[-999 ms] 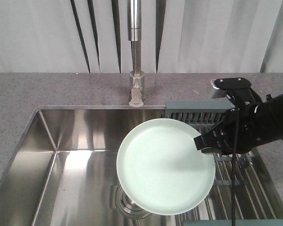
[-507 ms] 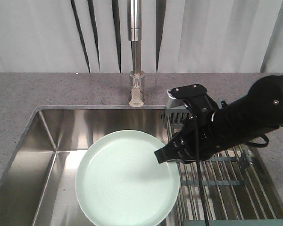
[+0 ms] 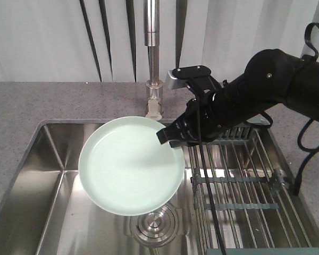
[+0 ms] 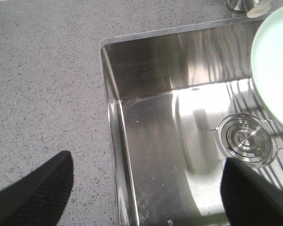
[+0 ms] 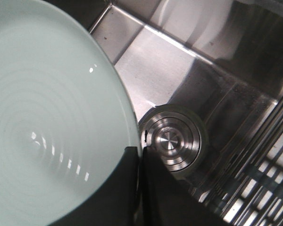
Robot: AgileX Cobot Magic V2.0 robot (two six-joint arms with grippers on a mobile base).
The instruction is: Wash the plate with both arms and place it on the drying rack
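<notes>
Plate [image 3: 130, 166]: pale mint-green, held face up over the steel sink basin [image 3: 53, 164], far rim close to the faucet [image 3: 153, 64], drain strainer [image 3: 151, 229] showing under its near edge.
Right gripper [image 3: 170, 137]: clamped on the plate's right rim, one finger above and one below.
Left gripper [image 4: 144, 188]: jaws wide apart, nothing between them, poised over the basin's left corner and the speckled countertop [image 4: 47, 70].
Change: in one second, plate carried leftward off the drying rack [image 3: 239, 180] side, dipped low, then raised back toward the faucet; right arm [image 3: 276, 79] swung in across the rack.
Water: none seen running.
Meaning: probably lining up under the spout for rinsing; no second grip on it yet; racking not yet done.
Risk: single-edge pinch on glossy ware, apt to slip once wet.
</notes>
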